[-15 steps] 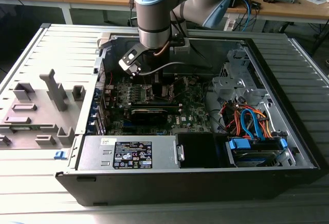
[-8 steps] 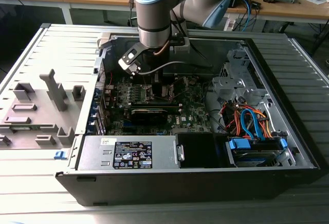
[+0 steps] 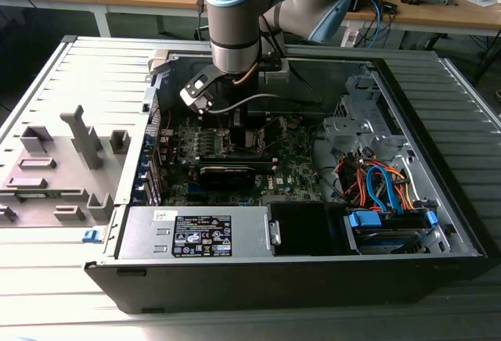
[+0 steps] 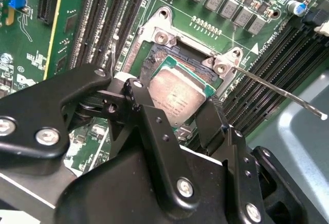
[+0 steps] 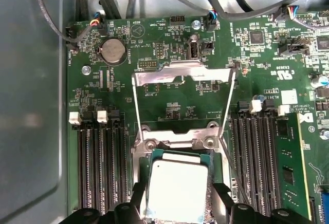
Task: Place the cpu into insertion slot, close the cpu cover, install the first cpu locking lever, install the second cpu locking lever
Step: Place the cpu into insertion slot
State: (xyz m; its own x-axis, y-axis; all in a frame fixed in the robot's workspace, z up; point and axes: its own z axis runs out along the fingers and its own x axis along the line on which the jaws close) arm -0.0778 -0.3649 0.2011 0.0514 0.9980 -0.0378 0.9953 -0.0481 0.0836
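Note:
My gripper (image 5: 178, 206) is shut on the cpu (image 5: 178, 187), a square chip with a silver-grey lid and green edge, its black fingers (image 5: 222, 203) against two opposite sides. The chip sits right over the insertion slot (image 5: 177, 137), covering most of it. In the second wrist view the cpu (image 4: 177, 94) lies slightly tilted over the dark socket (image 4: 152, 62) between the gripper (image 4: 175, 112) jaws. The cpu cover (image 5: 180, 73), a silver frame, stands swung open behind the socket. A thin locking lever (image 5: 229, 126) (image 4: 277, 85) is raised free beside it. The arm's gripper (image 3: 235, 126) reaches down onto the motherboard.
Black memory slots (image 5: 100, 167) flank the socket on both sides. A long black card (image 3: 227, 173) lies across the board near the gripper. Power supply (image 3: 196, 233), orange and blue cables (image 3: 383, 184) and the case walls (image 3: 462, 200) enclose the space.

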